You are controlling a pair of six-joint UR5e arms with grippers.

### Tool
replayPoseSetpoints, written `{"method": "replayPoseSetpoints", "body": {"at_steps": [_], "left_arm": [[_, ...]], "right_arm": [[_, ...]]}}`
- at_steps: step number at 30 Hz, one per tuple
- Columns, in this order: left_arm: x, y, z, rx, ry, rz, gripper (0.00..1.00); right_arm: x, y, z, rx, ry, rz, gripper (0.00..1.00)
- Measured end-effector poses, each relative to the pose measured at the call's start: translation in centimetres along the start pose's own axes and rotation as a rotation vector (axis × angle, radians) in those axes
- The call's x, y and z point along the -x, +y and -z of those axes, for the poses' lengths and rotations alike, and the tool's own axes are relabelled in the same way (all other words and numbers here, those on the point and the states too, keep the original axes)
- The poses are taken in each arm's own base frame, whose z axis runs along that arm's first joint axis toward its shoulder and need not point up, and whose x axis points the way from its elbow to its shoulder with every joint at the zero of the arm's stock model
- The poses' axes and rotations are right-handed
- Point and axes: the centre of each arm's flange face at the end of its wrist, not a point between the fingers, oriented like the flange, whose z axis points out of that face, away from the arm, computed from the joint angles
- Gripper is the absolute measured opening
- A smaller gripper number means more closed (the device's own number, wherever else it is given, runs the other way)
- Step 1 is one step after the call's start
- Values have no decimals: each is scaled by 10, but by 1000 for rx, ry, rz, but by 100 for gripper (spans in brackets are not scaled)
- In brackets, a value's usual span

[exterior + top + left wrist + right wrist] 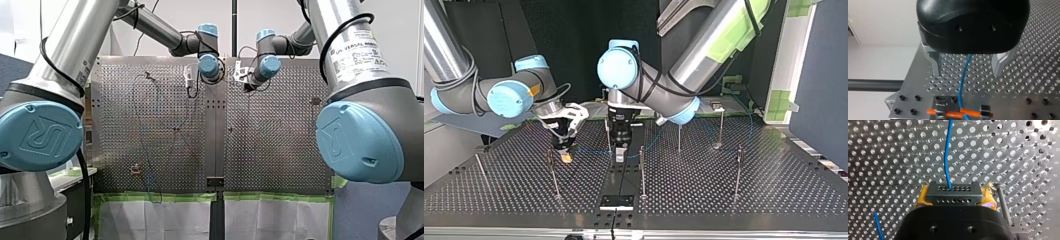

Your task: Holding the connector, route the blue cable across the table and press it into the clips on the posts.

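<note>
Clamping the black connector point(953, 192) between its yellow pads point(919, 200), the right claw point(955, 197) needed to hold the blue cable point(961, 85) taut; the left claw point(968, 72) hung wide open astride it, low over the desk point(1028, 70).

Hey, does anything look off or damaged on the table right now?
Nothing stands out. My right gripper holds the connector squarely, the blue cable leaves it unkinked, and it passes loose between the open fingers of my left gripper.
</note>
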Motion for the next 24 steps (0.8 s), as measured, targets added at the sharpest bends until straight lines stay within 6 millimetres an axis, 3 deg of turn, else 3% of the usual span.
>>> {"method": "replayPoseSetpoints", "body": {"at_steps": [6, 15, 17, 19, 20, 21, 23, 24], "left_arm": [[-9, -3, -16, 26, -12, 7, 100], [-10, 1, -20, 47, -7, 2, 100], [-10, 1, -20, 47, -4, 1, 75], [-10, 0, -19, 47, -3, 0, 75], [-10, 0, -19, 47, -2, -1, 45], [-10, 0, -19, 47, -2, -1, 45], [-10, 0, -19, 47, -1, -3, 18], [-10, 0, -18, 47, 0, -4, 18]], "right_arm": [[0, -1, 0, -2, 0, 0, 0], [0, -2, 0, -3, 0, 1, 0], [0, -2, 0, -4, 0, 1, 0], [0, -2, 0, -4, 0, 1, 0], [0, -2, 0, -4, 0, 1, 0], [0, -2, 0, -4, 0, 1, 0], [0, -2, 0, -3, 0, 1, 0], [0, -2, 0, -3, 0, 0, 0]]}}
